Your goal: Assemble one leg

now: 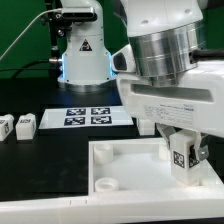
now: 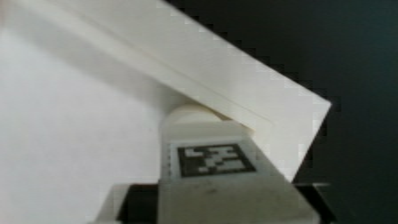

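Note:
My gripper (image 1: 182, 156) is shut on a leg (image 1: 180, 158), a small white block with a black-and-white tag. I hold it upright over the right part of the large white square tray-like piece (image 1: 120, 170). In the wrist view the leg (image 2: 214, 150) stands between my fingers, its far end by a corner socket at the tray piece's raised rim (image 2: 249, 90). Two more legs (image 1: 16, 125) lie on the black table at the exterior view's left.
The marker board (image 1: 88, 116) lies flat behind the tray piece. A white robot arm's base rises at the back. A round socket (image 1: 102, 184) shows near the tray piece's front edge.

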You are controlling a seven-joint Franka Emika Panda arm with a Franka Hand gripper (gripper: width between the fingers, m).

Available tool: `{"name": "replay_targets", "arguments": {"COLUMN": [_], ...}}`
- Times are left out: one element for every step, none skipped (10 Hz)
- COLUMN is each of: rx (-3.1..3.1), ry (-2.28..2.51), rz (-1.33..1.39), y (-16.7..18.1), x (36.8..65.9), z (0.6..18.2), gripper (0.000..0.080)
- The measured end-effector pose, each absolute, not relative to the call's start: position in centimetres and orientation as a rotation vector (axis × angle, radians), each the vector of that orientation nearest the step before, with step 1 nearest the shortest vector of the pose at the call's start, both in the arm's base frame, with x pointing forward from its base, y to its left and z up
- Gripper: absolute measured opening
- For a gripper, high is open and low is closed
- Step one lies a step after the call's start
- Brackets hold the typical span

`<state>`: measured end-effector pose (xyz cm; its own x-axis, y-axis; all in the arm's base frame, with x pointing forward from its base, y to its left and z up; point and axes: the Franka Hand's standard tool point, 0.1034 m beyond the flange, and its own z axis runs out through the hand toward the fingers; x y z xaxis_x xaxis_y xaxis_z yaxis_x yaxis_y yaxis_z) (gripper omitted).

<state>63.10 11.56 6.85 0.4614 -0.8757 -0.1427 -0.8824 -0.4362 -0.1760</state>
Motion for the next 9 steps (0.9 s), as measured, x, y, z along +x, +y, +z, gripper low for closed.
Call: {"name": "replay_targets", "arguments": {"rx": [-2.294, -2.181, -2.132, -2.133, -2.183, -2.239, -2.391, -2.505, -2.664], "ry": [1.766, 1.89, 1.946, 1.946, 1.887, 1.824, 1.62, 1.453, 1.208], "rz": [0.1, 0.131, 0.142, 0.142, 0.132, 0.123, 0.091, 0.06, 0.014], "y": [11.86, 12.09, 12.16, 12.2, 12.19, 12.11, 11.88, 12.07, 12.53], "x": [62.98, 62.95, 62.94, 62.93, 62.92, 62.89, 62.85, 62.83, 62.76], "z": [6.74, 6.69, 6.69, 6.69, 6.68, 6.65, 6.62, 6.67, 6.78], "gripper": [0.0299, 0.0299, 0.0299, 0.0299, 0.0342, 0.0342, 0.0533, 0.0613, 0.0613]}}
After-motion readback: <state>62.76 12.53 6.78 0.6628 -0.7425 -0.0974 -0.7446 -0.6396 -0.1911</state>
